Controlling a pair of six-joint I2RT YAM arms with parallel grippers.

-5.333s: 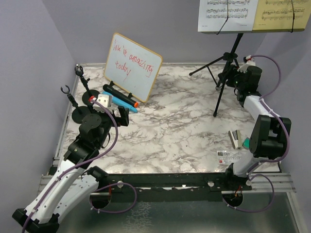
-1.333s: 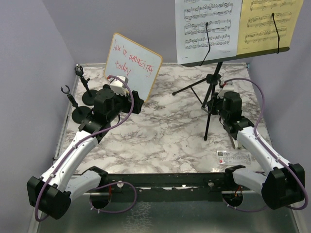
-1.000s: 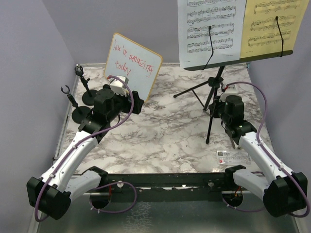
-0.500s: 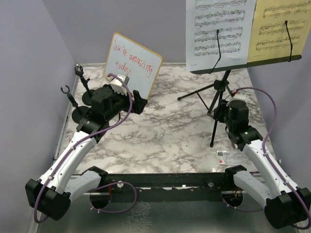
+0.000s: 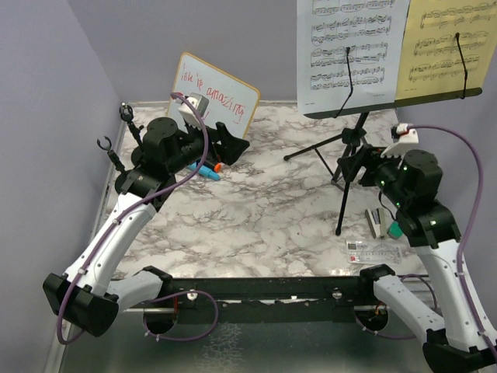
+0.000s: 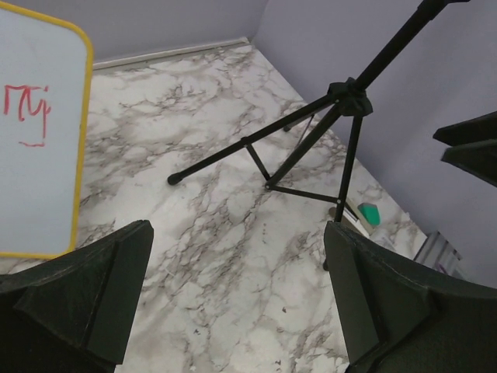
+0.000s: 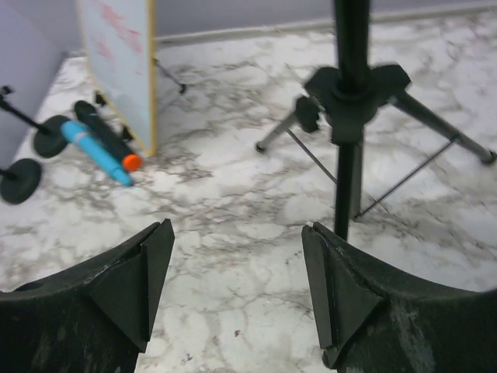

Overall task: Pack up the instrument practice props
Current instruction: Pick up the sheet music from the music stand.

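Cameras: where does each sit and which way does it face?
Top external: above, behind the bases, looking down on the table; left arm, right arm show.
Left wrist: on its arm, facing right at the music stand; left gripper below.
Right wrist: on its arm, facing the stand's pole and whiteboard; right gripper below.
Both wrist views share stand and whiteboard.

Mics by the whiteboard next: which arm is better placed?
Left. Its open left gripper hovers beside the whiteboard, close to the blue microphone and black microphone. The right gripper sits across the table by the music stand.
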